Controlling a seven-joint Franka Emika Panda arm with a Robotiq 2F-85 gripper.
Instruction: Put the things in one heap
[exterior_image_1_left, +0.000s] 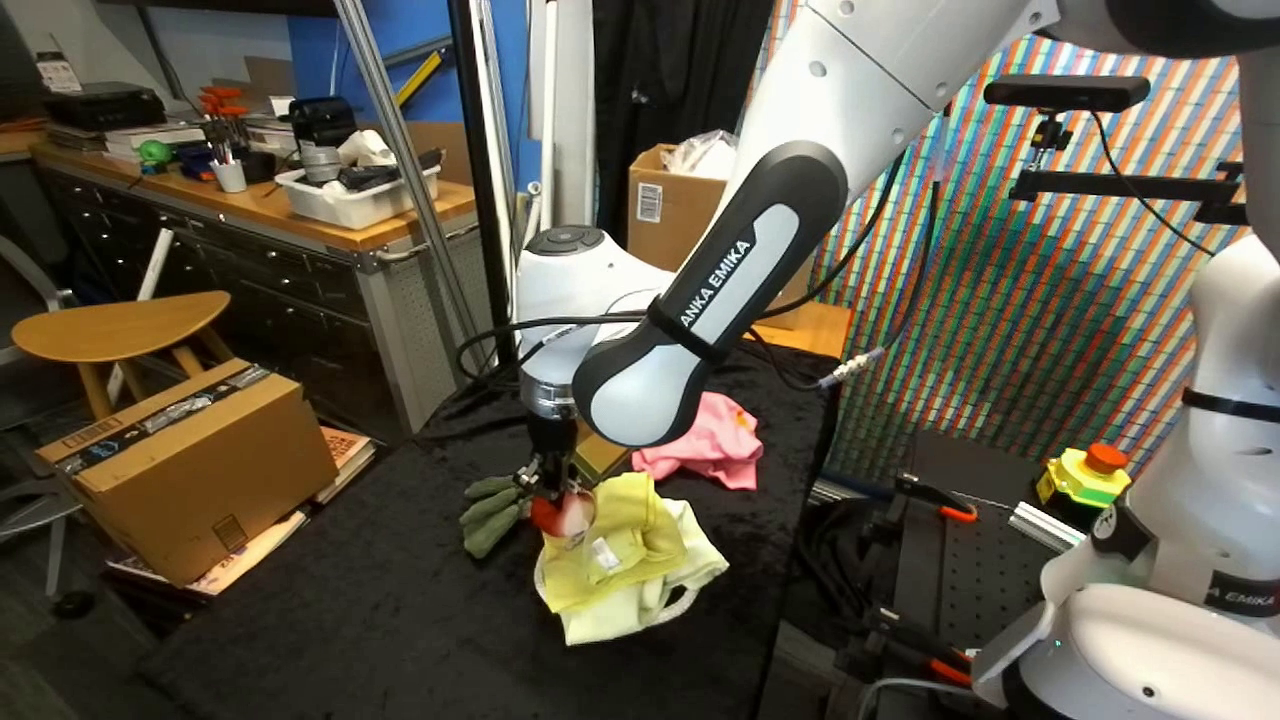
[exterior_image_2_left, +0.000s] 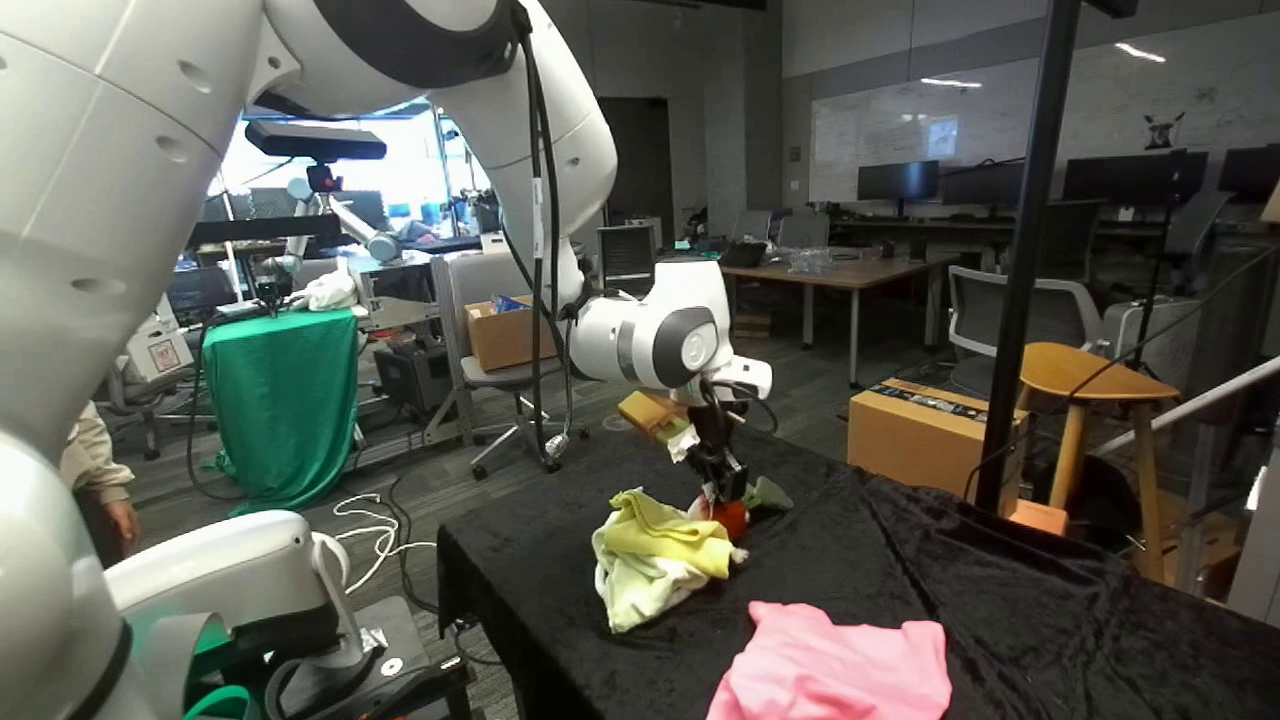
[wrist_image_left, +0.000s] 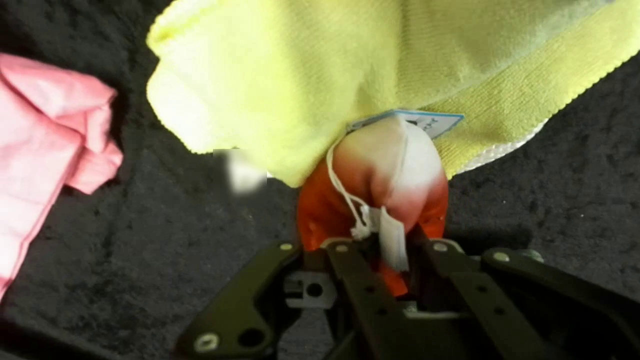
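"ANKA EMIKA" marks the arm; fingers pinch a tagged plush.

Red plush, pale at one end, pinched in my tool; red fabric creased, pale end overlapping edge of yellow cloth in my wrist view. White tag on looped string shows against red plush. Yellow cloth: rumpled, folded, lying on top of white cloth, which rests on table. Grey-green lobed thing, kind unclear to me, lies just beside red plush in both exterior views. Pink cloth: crumpled, lies on table, apart from yellow cloth, dark table surface between them.
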